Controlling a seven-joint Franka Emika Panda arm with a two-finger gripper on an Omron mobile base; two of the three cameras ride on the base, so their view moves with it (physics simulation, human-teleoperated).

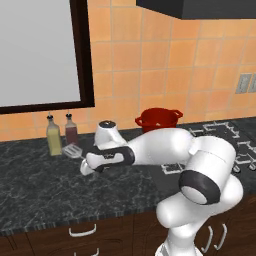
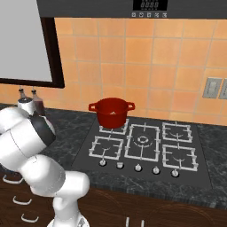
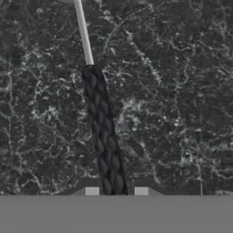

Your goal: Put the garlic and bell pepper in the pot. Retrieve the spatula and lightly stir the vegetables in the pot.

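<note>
The spatula lies on the dark counter. Its thin metal shaft and dark ribbed handle (image 3: 105, 145) run up the hand view, and its slotted silver head (image 1: 73, 150) shows left of my hand in the left base view. My gripper (image 3: 116, 191) is low over the counter, shut on the handle, with one fingertip on each side of it. The red pot (image 1: 159, 119) (image 2: 111, 111) stands on the back left burner, to the right of my hand. The garlic and bell pepper are out of view.
Two bottles (image 1: 54, 136) (image 1: 71, 130) stand by the tiled wall just behind the spatula head. The stove (image 2: 142, 142) with its grates and front knobs lies to the right. A dark-framed window (image 1: 40, 50) is above the counter, and drawers sit under its front edge.
</note>
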